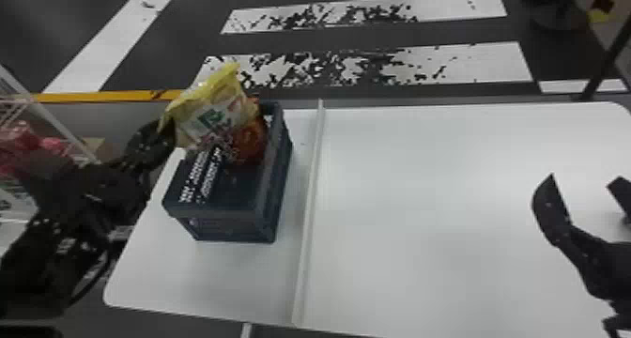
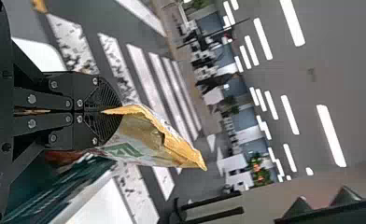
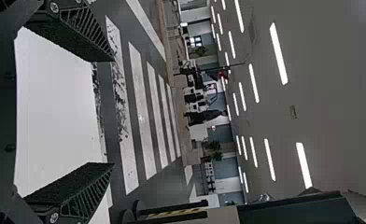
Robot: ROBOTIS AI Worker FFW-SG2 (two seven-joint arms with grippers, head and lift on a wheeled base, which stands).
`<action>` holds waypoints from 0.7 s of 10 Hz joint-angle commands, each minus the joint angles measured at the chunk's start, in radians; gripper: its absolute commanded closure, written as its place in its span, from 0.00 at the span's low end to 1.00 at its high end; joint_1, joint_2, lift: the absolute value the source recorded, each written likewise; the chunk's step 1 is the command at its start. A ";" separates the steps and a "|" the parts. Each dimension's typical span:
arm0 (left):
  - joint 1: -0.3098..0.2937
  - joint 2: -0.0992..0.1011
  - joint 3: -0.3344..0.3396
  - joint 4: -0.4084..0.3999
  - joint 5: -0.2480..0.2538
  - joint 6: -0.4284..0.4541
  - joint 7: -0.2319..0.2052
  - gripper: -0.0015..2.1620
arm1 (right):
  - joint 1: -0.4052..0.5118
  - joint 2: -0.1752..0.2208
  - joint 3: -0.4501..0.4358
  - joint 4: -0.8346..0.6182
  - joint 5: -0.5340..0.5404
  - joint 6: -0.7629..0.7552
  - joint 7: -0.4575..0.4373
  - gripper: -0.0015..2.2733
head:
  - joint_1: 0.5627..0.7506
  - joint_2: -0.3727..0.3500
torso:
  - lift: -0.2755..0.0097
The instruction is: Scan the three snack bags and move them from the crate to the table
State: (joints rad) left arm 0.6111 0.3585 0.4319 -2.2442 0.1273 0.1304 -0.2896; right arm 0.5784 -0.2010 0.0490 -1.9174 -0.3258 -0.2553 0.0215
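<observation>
My left gripper (image 1: 164,137) is at the crate's far left, closed on the corner of a yellow snack bag (image 1: 213,111) raised over the crate's back part. In the left wrist view the left gripper (image 2: 102,112) has its fingers together, pinching the yellow bag (image 2: 148,135) by its edge. Behind and below it, an orange-red bag (image 1: 251,140) shows inside the dark blue crate (image 1: 274,172). The white table shows through openings in the crate's left wall. Over the table's right side my right gripper (image 1: 582,187) stands open; the right wrist view has the right gripper (image 3: 113,112) with its fingers wide apart.
The crate stands on the left part of the white table (image 1: 422,210), beside a raised white strip (image 1: 310,210) that runs front to back. A wire rack (image 1: 47,111) with pink-red packages stands at the far left, behind the left arm.
</observation>
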 commanded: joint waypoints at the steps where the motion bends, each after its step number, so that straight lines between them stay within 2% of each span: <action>1: 0.039 -0.016 0.027 -0.103 -0.011 -0.054 0.030 0.99 | -0.005 0.002 -0.003 0.000 -0.001 -0.003 0.000 0.04 | 0.70 0.78 | 0.75; 2: 0.059 -0.021 0.024 -0.155 -0.028 -0.103 0.060 0.99 | -0.005 0.002 -0.008 -0.003 -0.001 -0.012 0.000 0.04 | 0.70 0.77 | 0.75; 3: 0.068 -0.024 -0.012 -0.183 -0.081 -0.149 0.075 0.99 | -0.006 0.002 -0.017 -0.005 -0.002 -0.009 -0.002 0.04 | 0.70 0.74 | 0.75; 4: 0.068 -0.024 -0.070 -0.184 -0.126 -0.186 0.086 0.99 | -0.006 0.002 -0.024 -0.009 -0.009 -0.009 -0.002 0.04 | 0.70 0.69 | 0.75; 5: 0.064 -0.027 -0.134 -0.178 -0.144 -0.202 0.089 0.99 | -0.006 0.002 -0.032 -0.012 -0.010 -0.009 -0.002 0.04 | 0.70 0.67 | 0.75; 6: 0.053 -0.038 -0.193 -0.173 -0.143 -0.205 0.084 0.99 | -0.008 0.002 -0.037 -0.014 -0.010 -0.009 -0.002 0.04 | 0.70 0.60 | 0.75; 7: 0.036 -0.059 -0.245 -0.172 -0.118 -0.199 0.069 0.99 | -0.009 0.003 -0.040 -0.014 -0.010 -0.003 -0.003 0.04 | 0.70 0.54 | 0.75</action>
State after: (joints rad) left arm 0.6564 0.3092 0.2163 -2.4177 -0.0017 -0.0715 -0.2185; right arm 0.5702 -0.1984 0.0109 -1.9311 -0.3358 -0.2616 0.0190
